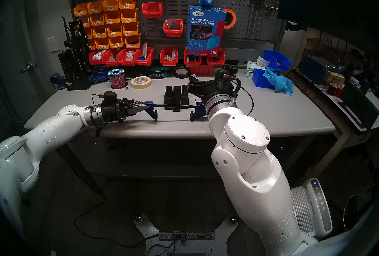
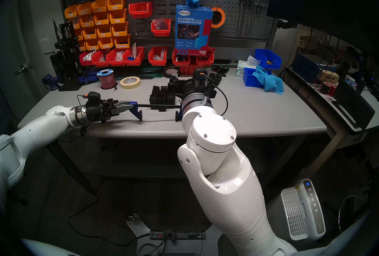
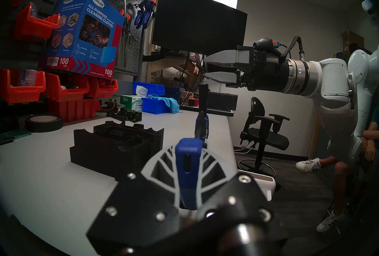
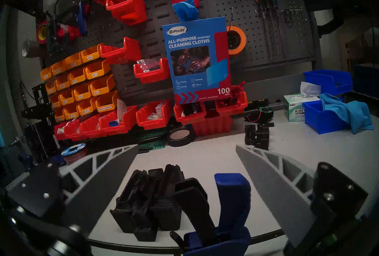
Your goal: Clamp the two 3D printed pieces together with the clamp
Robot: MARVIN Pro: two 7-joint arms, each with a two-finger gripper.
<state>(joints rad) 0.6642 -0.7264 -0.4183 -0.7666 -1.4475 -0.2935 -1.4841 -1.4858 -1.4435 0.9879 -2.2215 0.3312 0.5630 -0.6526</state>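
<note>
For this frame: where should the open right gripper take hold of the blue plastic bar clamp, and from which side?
Best guess: the upright blue and black trigger handle of the blue plastic bar clamp, approached from the near table edge. It stands up between the spread fingers of the right gripper, its flat sides facing them. The left gripper is shut on the bar's far end, and the matte black 3D printed pieces stand just behind the bar.

Blue-and-black clamp (image 1: 174,107), matte black printed pieces (image 1: 176,95), grey table (image 1: 266,113) — red bins (image 1: 168,56), orange-yellow bins (image 1: 112,23)
</note>
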